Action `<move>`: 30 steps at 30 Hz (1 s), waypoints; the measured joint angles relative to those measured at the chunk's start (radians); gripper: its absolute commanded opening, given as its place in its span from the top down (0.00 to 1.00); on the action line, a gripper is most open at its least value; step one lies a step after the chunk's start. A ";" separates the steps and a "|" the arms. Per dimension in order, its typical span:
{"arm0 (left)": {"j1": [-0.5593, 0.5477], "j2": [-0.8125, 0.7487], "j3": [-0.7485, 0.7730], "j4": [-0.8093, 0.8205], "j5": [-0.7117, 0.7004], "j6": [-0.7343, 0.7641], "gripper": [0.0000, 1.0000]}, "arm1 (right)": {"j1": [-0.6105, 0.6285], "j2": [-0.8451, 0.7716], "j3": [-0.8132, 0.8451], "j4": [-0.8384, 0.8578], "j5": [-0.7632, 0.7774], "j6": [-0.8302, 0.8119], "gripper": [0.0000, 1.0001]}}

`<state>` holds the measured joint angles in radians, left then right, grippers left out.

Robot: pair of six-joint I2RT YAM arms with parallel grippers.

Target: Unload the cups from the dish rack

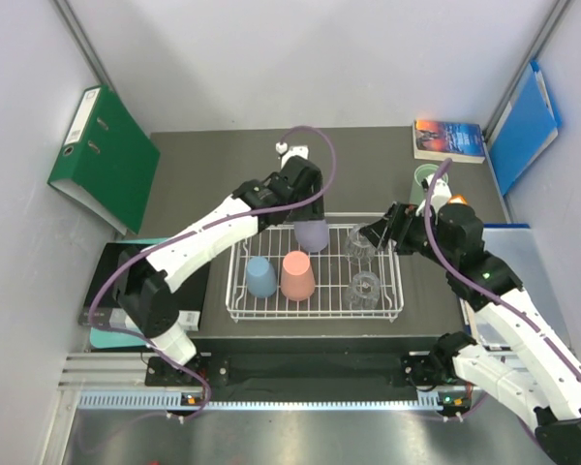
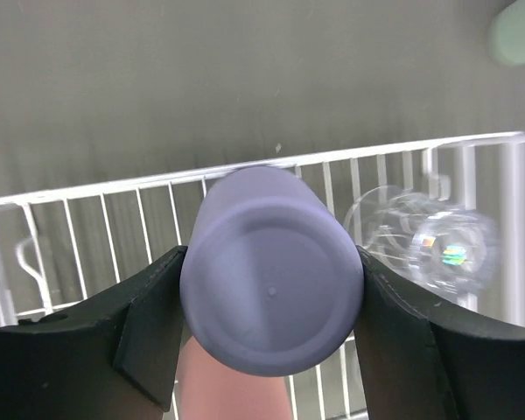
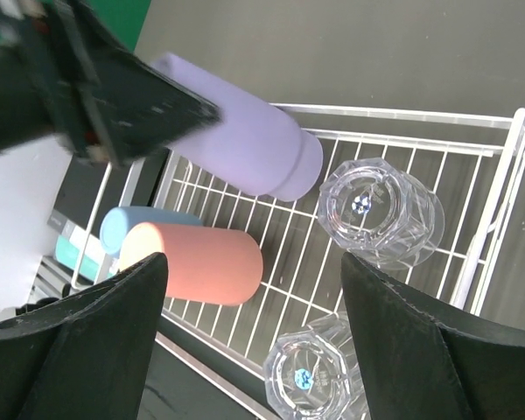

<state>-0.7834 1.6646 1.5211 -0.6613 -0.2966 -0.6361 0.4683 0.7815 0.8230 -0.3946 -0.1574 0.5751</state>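
Note:
The white wire dish rack (image 1: 234, 291) sits mid-table holding the cups upside down. My left gripper (image 1: 308, 221) is shut on the lilac cup (image 1: 313, 235) at the rack's far edge; both black pads press its sides (image 2: 271, 289). A blue cup (image 1: 260, 276) and a salmon cup (image 1: 297, 275) stand at the rack's left. Two clear glasses (image 1: 360, 242) (image 1: 366, 288) stand at its right. My right gripper (image 1: 376, 235) hovers open above the rack's right side with nothing between its fingers (image 3: 254, 332). A green cup (image 1: 426, 179) stands on the table beyond the rack's right corner.
A green binder (image 1: 102, 160) leans at the far left. A book (image 1: 449, 140) lies at the back right beside a blue folder (image 1: 525, 126). A stack of dark and teal flat items (image 1: 107, 291) lies left of the rack.

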 measured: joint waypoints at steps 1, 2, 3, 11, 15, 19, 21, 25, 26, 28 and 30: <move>0.000 -0.008 0.024 -0.016 -0.005 0.008 1.00 | 0.000 0.001 0.004 -0.002 0.000 0.000 0.20; 0.000 -0.020 0.045 -0.028 -0.008 0.013 1.00 | 0.000 0.001 0.006 -0.003 0.002 0.000 0.22; -0.001 -0.032 0.061 -0.036 -0.011 0.017 1.00 | 0.000 0.002 0.010 -0.005 0.004 0.000 0.26; 0.018 -0.203 0.105 0.043 0.058 0.014 1.00 | 0.000 -0.056 -0.027 0.057 0.047 0.051 0.24; 0.050 -0.345 -0.056 0.233 0.242 -0.054 1.00 | 0.001 -0.091 -0.032 0.115 0.006 0.064 0.25; 0.096 -0.402 -0.204 0.459 0.447 -0.171 1.00 | 0.001 -0.095 -0.032 0.200 -0.055 0.093 0.25; 0.119 -0.403 -0.274 0.581 0.542 -0.247 1.00 | 0.001 -0.093 -0.031 0.234 -0.084 0.109 0.25; 0.140 -0.393 -0.352 0.730 0.656 -0.363 1.00 | 0.001 -0.069 -0.014 0.293 -0.134 0.137 0.25; 0.140 -0.391 -0.361 0.761 0.679 -0.388 1.00 | 0.001 -0.065 -0.009 0.303 -0.140 0.140 0.26; 0.140 -0.388 -0.374 0.822 0.719 -0.429 1.00 | 0.001 -0.053 -0.002 0.334 -0.154 0.151 0.29; 0.140 -0.384 -0.385 0.893 0.755 -0.471 1.00 | 0.001 -0.040 0.001 0.367 -0.174 0.161 0.35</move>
<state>-0.6434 1.2804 1.1358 0.2321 0.4580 -1.1072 0.4690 0.7418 0.8238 -0.0280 -0.3309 0.7357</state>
